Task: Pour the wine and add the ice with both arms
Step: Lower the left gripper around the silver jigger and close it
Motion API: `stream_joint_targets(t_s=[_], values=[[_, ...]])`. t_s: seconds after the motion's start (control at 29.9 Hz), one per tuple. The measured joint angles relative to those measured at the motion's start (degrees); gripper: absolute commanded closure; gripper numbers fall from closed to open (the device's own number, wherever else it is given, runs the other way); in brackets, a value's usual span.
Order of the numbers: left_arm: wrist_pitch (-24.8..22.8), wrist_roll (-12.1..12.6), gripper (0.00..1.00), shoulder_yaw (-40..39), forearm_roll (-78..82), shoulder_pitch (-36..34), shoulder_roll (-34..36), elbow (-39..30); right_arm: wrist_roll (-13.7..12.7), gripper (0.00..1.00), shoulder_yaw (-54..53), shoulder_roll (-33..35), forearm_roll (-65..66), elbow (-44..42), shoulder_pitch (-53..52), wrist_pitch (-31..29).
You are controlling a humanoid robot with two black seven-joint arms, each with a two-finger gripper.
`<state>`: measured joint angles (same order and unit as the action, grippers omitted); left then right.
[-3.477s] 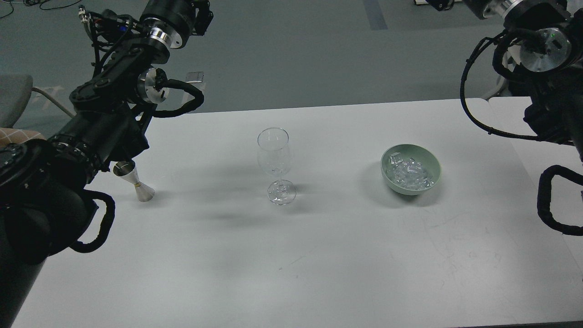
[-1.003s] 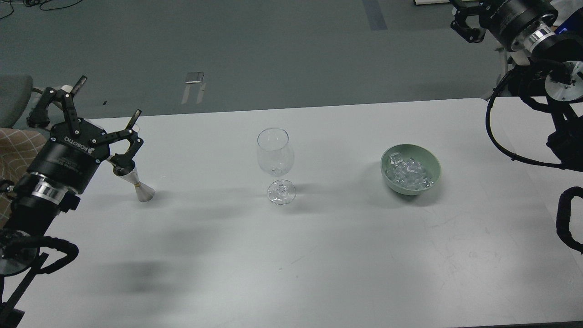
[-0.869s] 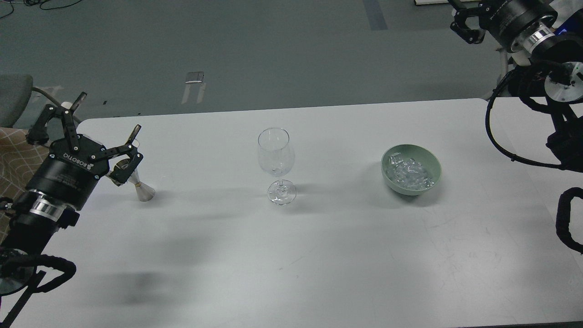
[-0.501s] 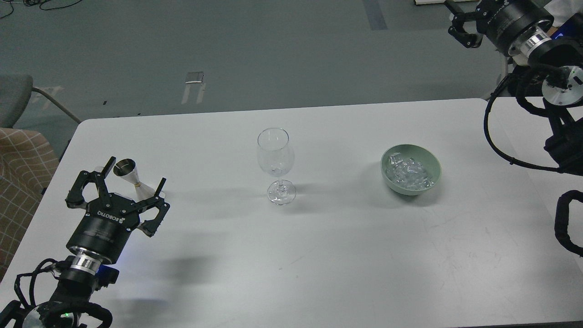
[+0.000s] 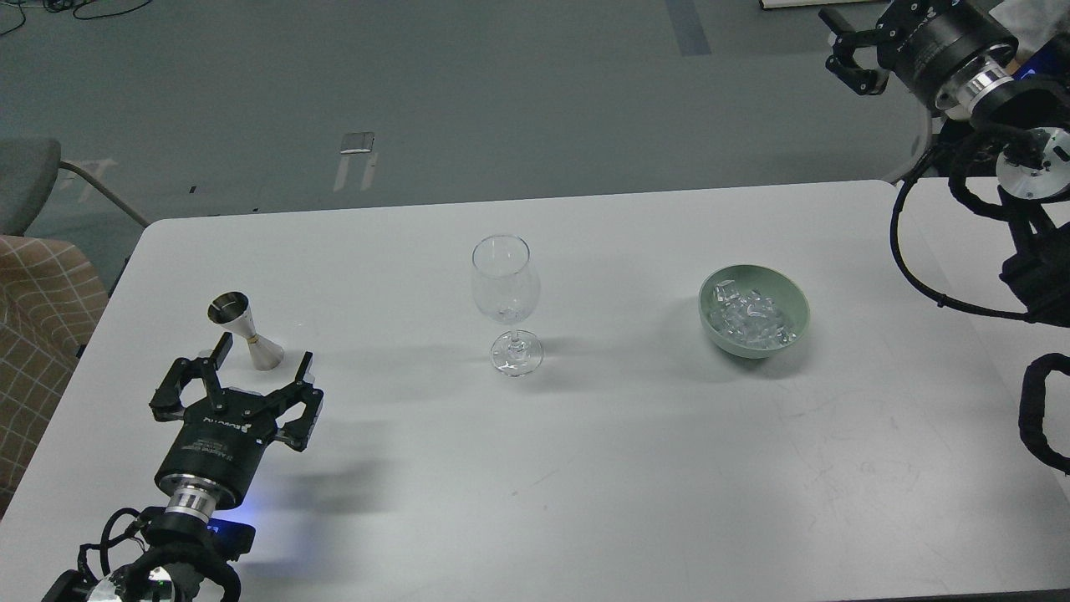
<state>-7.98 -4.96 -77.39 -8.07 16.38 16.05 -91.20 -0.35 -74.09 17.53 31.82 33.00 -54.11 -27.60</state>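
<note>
A small steel jigger (image 5: 242,326) stands at the table's left; I cannot see any wine in it. A clear stemmed wine glass (image 5: 504,288) stands upright mid-table, and no liquid can be made out in it. The ice (image 5: 752,319) is a heap of clear chunks in a green bowl (image 5: 797,306) to the right. My left gripper (image 5: 264,352) is open and empty, low over the table just on the near side of the jigger, its fingers pointing towards it. My right gripper (image 5: 843,46) is high at the top right beyond the table, its fingers apart and empty.
The white table (image 5: 585,468) has a rounded far-left corner. A chair (image 5: 33,284) with a checked cushion stands off its left edge. My right arm's cables (image 5: 907,251) hang over the table's right end.
My left arm has swung down and towards me, from above the jigger to low on its near side, gripper still open. The right gripper has shifted slightly. Glass, bowl and jigger have not moved.
</note>
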Motion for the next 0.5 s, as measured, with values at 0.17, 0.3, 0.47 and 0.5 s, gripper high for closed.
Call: stream_joint_targets(t_s=[0.17,0.3,0.47,0.5], values=[[1.3,1.38,0.35,-0.46,0.02,-0.73,-1.04,1.94,0.0,0.0,0.0,0.41,0.0,-0.04,0.01,0.09],[1.37,2.38,0.35,-3.2,0.01,-3.49,-2.14,8.32,0.0,0.0,0.0,0.52,0.0,-0.07,0.41,0.1],[1.35,2.27,0.35,-4.46,-0.1,-7.72,-2.42,15.45,0.0,0.0,0.0,0.64,0.0,-0.1,0.49,0.12],[1.35,2.19,0.35,-4.58,-0.1,-8.35,-2.43,16.27,0.0,0.0,0.0,0.68,0.0,-0.11,0.5,0.12]])
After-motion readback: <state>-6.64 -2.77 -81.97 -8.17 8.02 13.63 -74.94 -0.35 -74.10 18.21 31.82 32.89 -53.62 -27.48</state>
